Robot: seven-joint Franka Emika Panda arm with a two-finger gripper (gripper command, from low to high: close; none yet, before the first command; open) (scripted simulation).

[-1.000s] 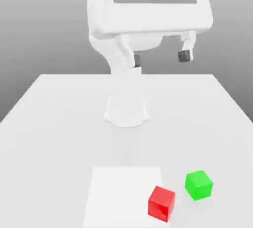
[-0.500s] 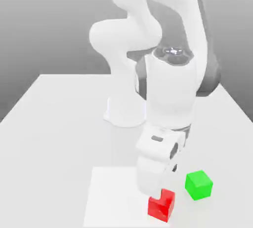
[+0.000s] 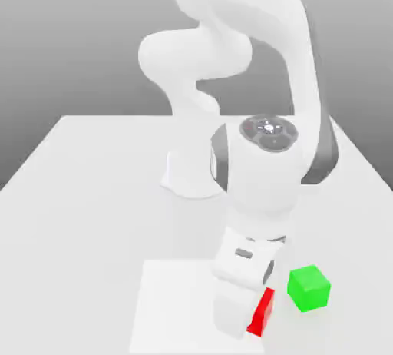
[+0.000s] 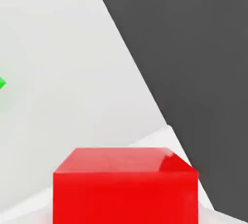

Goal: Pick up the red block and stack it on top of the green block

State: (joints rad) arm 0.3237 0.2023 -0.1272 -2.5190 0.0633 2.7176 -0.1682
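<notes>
The hand (image 3: 244,311) has come lower in the exterior view, from the top of the frame at first to the lower middle now. It covers more of the red block (image 3: 262,313) than half a second ago: just a narrow slanted strip is visible, bottom right of centre, where most of the front face was.

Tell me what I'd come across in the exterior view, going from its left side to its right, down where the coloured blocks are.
White square sheet → red block, partly hidden behind the robot's hand → green block, standing off the sheet on the pale table.
</notes>
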